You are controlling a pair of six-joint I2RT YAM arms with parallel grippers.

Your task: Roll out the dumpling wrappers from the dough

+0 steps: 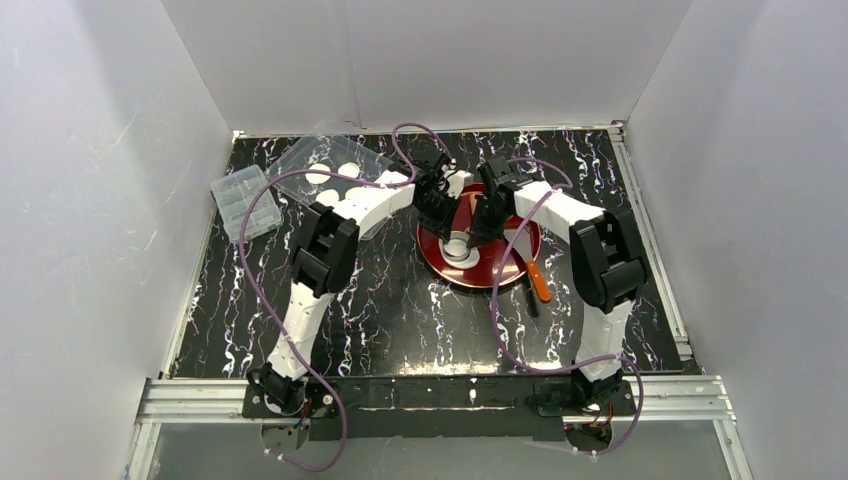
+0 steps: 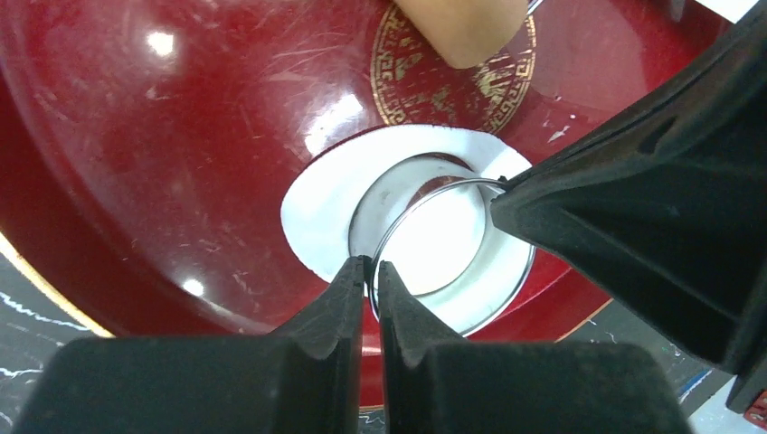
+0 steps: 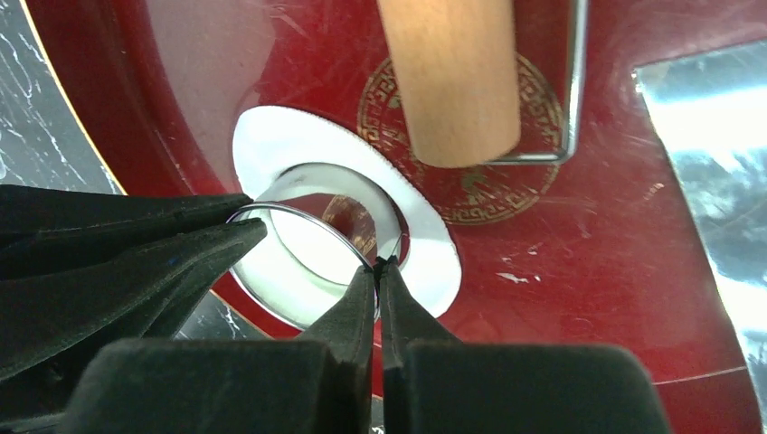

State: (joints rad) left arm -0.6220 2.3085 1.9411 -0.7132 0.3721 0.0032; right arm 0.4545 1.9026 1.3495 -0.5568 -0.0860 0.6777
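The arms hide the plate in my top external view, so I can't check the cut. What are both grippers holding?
Observer: Both are shut on one thin metal ring, the left gripper and the right gripper on opposite sides of its rim.
Operator: Is the dough cut?
Observer: The flattened dough has the ring pressed into it; white dough shows inside the ring.
Operator: Anything nearby?
Observer: A wooden roller's end sits beside the dough.
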